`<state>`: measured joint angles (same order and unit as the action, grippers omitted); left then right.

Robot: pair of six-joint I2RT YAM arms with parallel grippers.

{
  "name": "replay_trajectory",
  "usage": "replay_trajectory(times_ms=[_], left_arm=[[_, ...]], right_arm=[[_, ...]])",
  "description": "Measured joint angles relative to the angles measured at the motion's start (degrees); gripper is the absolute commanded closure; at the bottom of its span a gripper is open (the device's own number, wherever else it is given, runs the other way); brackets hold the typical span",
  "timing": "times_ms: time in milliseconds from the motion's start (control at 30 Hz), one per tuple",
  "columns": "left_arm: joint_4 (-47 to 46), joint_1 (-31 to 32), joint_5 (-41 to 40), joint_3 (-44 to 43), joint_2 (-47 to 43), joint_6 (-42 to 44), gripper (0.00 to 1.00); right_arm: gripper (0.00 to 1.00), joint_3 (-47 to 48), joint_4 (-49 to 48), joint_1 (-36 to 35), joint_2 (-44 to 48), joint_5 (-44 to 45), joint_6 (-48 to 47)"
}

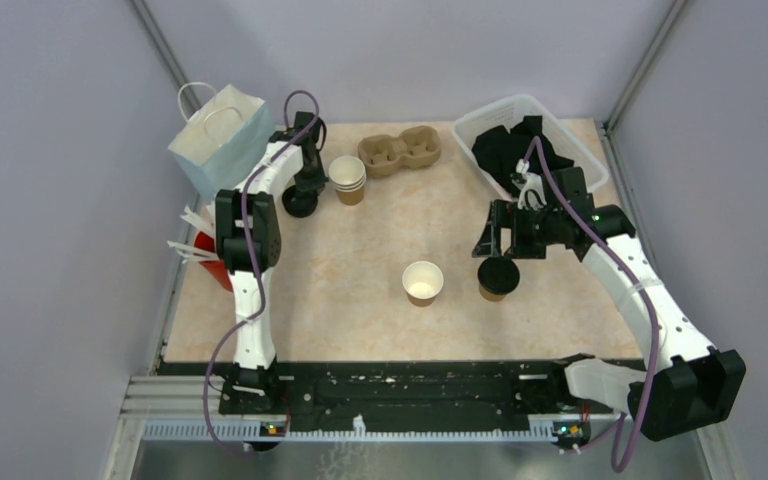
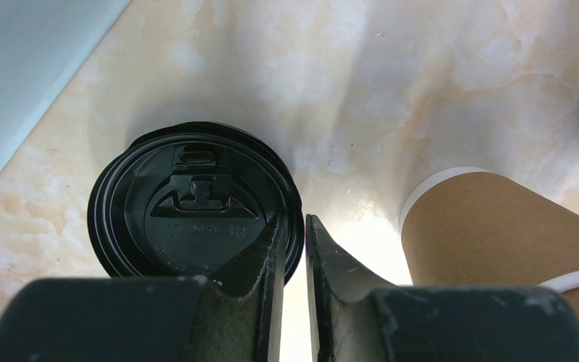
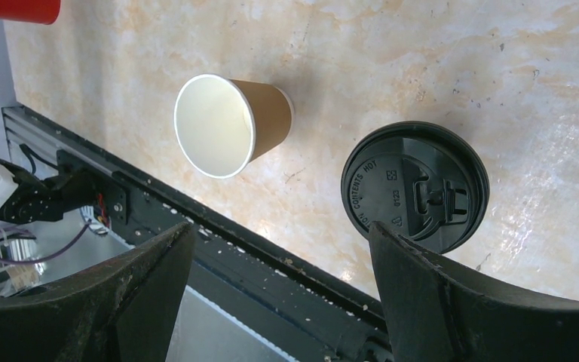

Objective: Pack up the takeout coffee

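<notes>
Far left corner of table [image 1: 360, 310]: paper bag [image 1: 218, 140], upright, against the left wall. Just right of it and a little nearer: loose lids [image 2: 181, 219], piled flat on the tabletop. Stack of cups [image 1: 348, 180] stands just right of the lids, apart from them. Carrier [image 1: 400, 150] behind the stack, slightly to the right, near the back edge. Far right corner: basket [image 1: 505, 105], with folded items [image 1: 505, 155] inside.

Mid-table, toward the front: open cup [image 1: 423, 282], upright. Lidded cup [image 1: 497, 277] to its right, close but not touching. Left edge, about midway back: cup of sticks [image 1: 208, 262], partly behind the left arm.
</notes>
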<state>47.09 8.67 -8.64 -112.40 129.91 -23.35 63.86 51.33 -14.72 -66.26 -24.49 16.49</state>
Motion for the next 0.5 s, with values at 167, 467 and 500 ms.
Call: replay_trajectory(times_ms=[167, 467, 500], left_arm=[[0.0, 0.0, -0.22, 0.0, 0.0, -0.02, 0.73], [-0.04, -0.33, -0.37, 0.0, 0.0, -0.11, 0.75], [-0.07, -0.39, -0.37, 0.0, 0.0, -0.11, 0.75]], right_arm=[[0.14, 0.0, -0.13, 0.0, 0.0, -0.17, 0.0], [0.14, 0.0, -0.79, 0.0, 0.0, -0.46, 0.0], [0.14, 0.0, -0.79, 0.0, 0.0, -0.48, 0.0]])
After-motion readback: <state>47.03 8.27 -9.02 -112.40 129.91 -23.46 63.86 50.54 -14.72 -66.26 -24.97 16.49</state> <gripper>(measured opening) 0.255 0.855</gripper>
